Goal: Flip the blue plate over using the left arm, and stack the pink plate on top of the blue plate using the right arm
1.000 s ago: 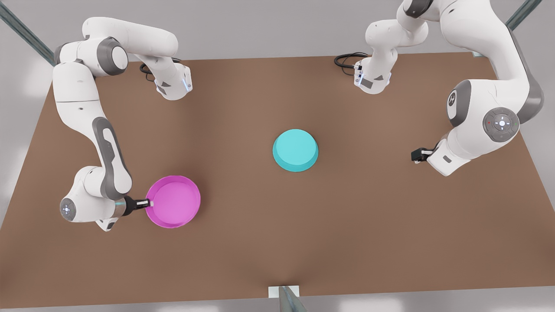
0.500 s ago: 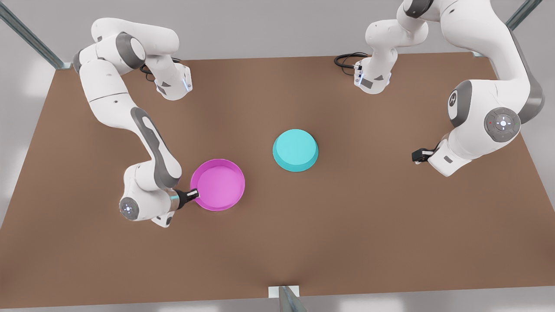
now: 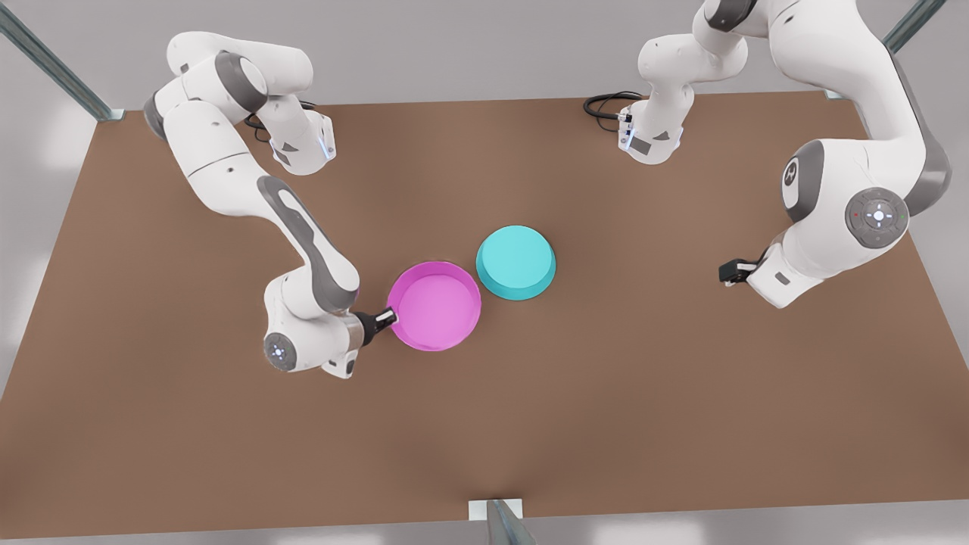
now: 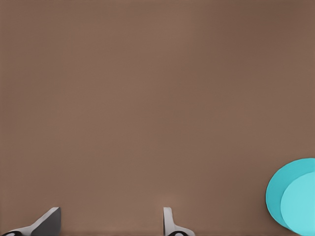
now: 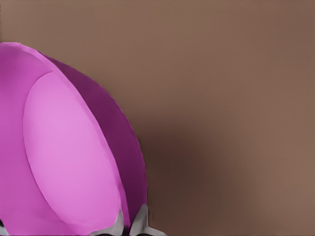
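Note:
The blue plate (image 3: 516,261) lies upside down, flat base up, at the middle of the brown table. The pink plate (image 3: 435,305) hangs just beside it on the front view's left, hollow side up. My right gripper (image 3: 390,316) is shut on the pink plate's rim, on the side away from the blue plate. In the right wrist view the pink plate (image 5: 64,147) is close up, its rim pinched by the right gripper (image 5: 130,222). My left gripper (image 3: 730,271) waits open at the front view's right, well away from the blue plate (image 4: 294,196); its fingers (image 4: 49,221) stand wide apart.
Both arm bases (image 3: 303,144) (image 3: 651,136) stand at the table's far edge, each with a black cable (image 3: 606,102) nearby. A metal post (image 3: 500,518) rises at the near edge. Bare table (image 3: 606,393) stretches all round the plates.
The right arm has carried the pink plate from the front view's left side of the table toward the blue plate, until it is right beside it. The left arm and blue plate have not moved.

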